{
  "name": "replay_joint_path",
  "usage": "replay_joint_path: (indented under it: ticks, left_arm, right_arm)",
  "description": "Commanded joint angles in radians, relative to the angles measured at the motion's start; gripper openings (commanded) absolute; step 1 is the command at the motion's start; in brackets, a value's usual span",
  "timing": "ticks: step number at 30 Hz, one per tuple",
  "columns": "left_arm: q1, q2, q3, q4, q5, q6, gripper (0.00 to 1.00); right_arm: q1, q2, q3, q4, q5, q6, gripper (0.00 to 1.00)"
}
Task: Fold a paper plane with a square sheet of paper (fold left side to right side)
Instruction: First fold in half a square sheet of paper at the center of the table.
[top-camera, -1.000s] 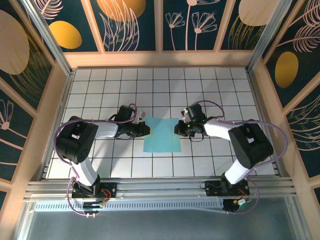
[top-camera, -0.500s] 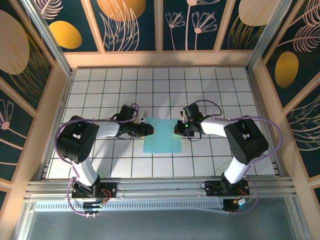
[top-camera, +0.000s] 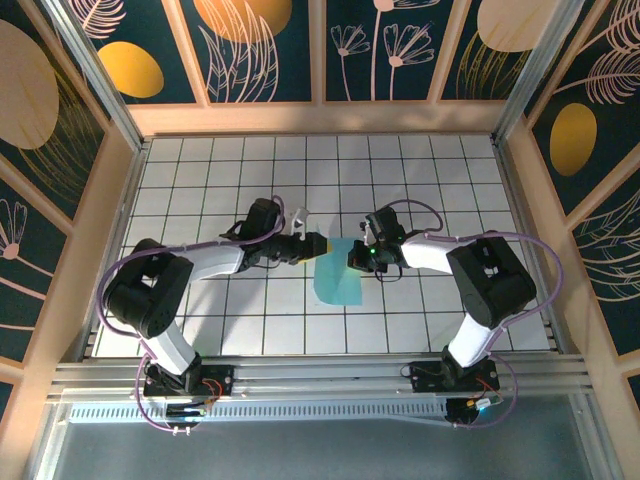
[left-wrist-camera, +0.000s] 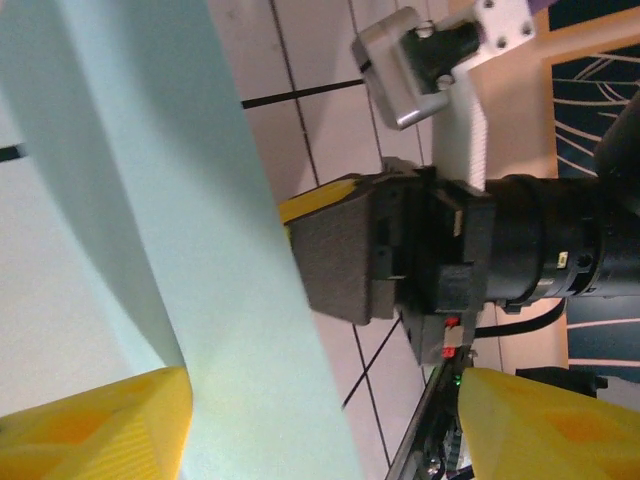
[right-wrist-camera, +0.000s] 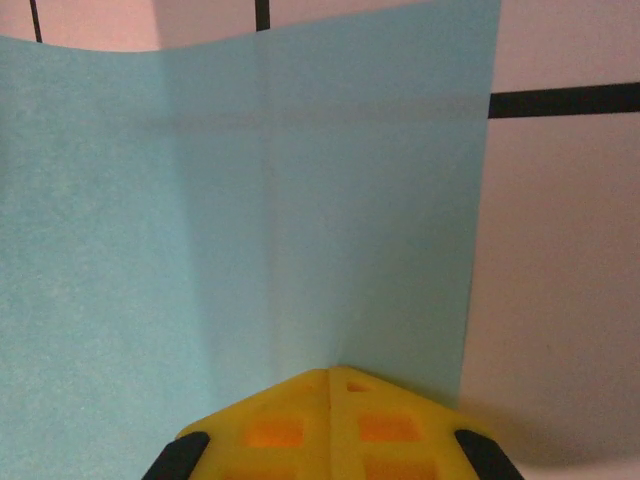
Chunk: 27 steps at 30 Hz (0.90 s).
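The square sheet of paper (top-camera: 336, 280) is light blue and lies mid-table, bent over so it looks narrow from above. My left gripper (top-camera: 318, 243) hovers at its upper left edge. In the left wrist view the sheet (left-wrist-camera: 170, 200) rises as a curved flap between the wide-apart yellow fingertips (left-wrist-camera: 95, 420) of my left gripper (left-wrist-camera: 320, 430), close to the left one; the jaws are open. My right gripper (top-camera: 356, 258) is shut, its tips resting on the sheet's right edge. In the right wrist view the shut tips of that gripper (right-wrist-camera: 333, 375) touch the sheet (right-wrist-camera: 250, 200) to the right of a vertical table line showing through.
The white gridded table (top-camera: 420, 180) is boxed in by wooden walls (top-camera: 320, 118) at the back and sides. A metal rail (top-camera: 320, 375) with both arm bases runs along the near edge. My right gripper's dark fingers (left-wrist-camera: 335, 255) face the left wrist camera closely.
My left gripper has swung right, carrying the sheet's left edge over toward the right side, and its jaws have opened. The sheet now looks about half as wide. The right gripper stayed put.
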Motion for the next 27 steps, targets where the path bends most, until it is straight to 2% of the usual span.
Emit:
replay_joint_path:
  ticks: [1, 3, 7, 11, 16, 21, 27]
  left_arm:
    - [-0.027, 0.058, 0.039, 0.059, 0.036, -0.046, 0.75]
    - [-0.037, 0.077, 0.049, 0.077, 0.039, -0.056, 0.79]
    - [-0.052, 0.107, 0.067, 0.093, 0.037, -0.062, 0.79]
    - [-0.054, 0.129, 0.072, 0.072, 0.012, -0.045, 0.74]
    - [-0.054, 0.152, 0.070, 0.049, -0.009, -0.030, 0.53]
    - [-0.053, 0.147, 0.076, -0.001, -0.056, -0.011, 0.23]
    - [-0.053, 0.142, 0.083, -0.038, -0.087, 0.000, 0.09]
  right_arm:
    - [0.014, 0.048, -0.009, -0.037, 0.031, -0.007, 0.00]
    - [0.014, 0.046, -0.013, -0.030, 0.026, -0.004, 0.00]
    - [0.014, 0.040, -0.023, -0.017, 0.017, 0.001, 0.00]
    - [0.014, 0.025, -0.036, 0.004, 0.003, 0.011, 0.00]
    - [0.014, 0.014, -0.040, 0.023, -0.011, 0.018, 0.00]
    - [0.014, 0.008, -0.038, 0.029, -0.013, 0.020, 0.00]
    - [0.014, -0.002, -0.034, 0.030, -0.016, 0.020, 0.00]
